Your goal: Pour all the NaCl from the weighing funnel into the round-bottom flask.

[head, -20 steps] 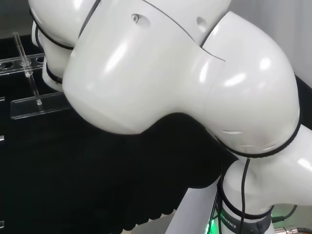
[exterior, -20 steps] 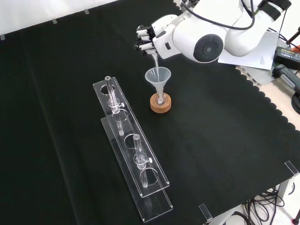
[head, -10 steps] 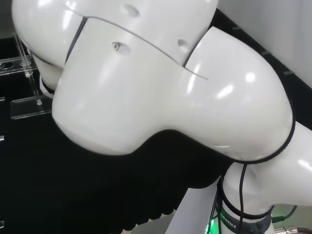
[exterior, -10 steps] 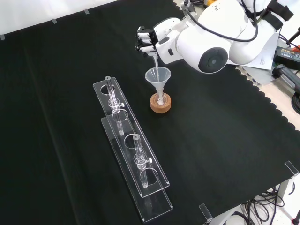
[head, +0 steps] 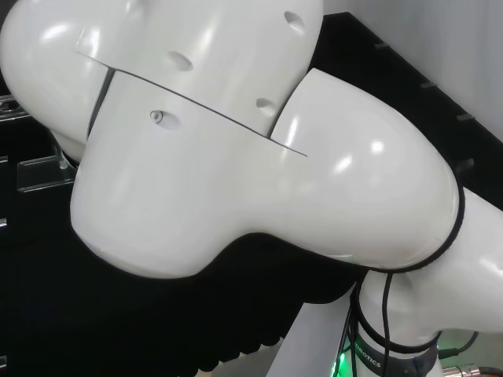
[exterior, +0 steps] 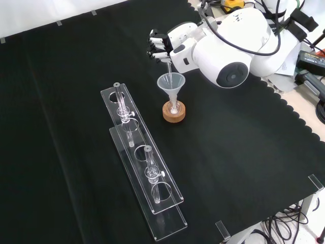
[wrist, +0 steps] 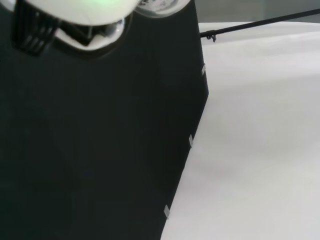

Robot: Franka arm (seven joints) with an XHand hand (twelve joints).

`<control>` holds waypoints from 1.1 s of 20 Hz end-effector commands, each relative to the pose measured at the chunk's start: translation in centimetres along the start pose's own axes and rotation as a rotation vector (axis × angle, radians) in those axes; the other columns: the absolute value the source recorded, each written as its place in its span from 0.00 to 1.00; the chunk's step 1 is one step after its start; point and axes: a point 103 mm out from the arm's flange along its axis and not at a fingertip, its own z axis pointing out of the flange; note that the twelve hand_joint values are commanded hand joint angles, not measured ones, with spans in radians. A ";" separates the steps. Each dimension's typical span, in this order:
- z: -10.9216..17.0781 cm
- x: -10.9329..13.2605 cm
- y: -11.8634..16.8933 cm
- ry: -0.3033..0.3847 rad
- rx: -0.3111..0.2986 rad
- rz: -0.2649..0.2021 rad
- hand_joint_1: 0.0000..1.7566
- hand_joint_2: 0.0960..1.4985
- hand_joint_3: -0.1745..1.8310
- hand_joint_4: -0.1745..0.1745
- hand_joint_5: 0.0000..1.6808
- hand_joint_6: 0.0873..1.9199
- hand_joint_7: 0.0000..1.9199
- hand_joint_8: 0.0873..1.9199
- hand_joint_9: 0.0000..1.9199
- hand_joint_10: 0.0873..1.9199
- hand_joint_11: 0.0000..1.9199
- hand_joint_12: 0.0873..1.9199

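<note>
Black cloth (exterior: 244,152) covers the bench; in the wrist view its edge runs against a pale surface, with a blurred white part of the hand (wrist: 85,20) at one border.

Arm link (exterior: 231,43), white with a round grey cap, stands just beside the hand in the front view. In the head view the arm's white links (head: 236,157) stand in front of the work area.

A long clear acrylic rack lies well apart from the hand, on the near side of it in the front view, with two upright glass tubes.

Hand (exterior: 161,44): fingers curled and bunched, pinching the weighing funnel (exterior: 167,65), a slim clear piece that hangs down from the fingers.

Conical funnel (exterior: 171,86): directly below the hand, its mouth open upward, and the weighing funnel's lower tip reaches its rim. Its stem runs down into the round-bottom flask (exterior: 174,108), seated in a cork ring stand (exterior: 174,114). Flask body barely discernible; something pale shows at its centre, contents cannot be told.
</note>
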 end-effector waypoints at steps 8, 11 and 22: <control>-2.0 0.3 -0.2 -0.097 -0.004 0.004 0.66 0.35 0.44 1.00 0.83 0.21 0.39 0.28 0.61 0.03 0.54 0.44; -2.3 0.4 -0.2 -0.119 -0.010 0.004 0.66 0.35 0.44 1.00 0.83 0.21 0.39 0.28 0.61 0.03 0.54 0.44; -2.1 0.2 -0.1 -0.150 0.023 0.012 0.66 0.35 0.44 1.00 0.83 0.21 0.39 0.28 0.61 0.02 0.54 0.44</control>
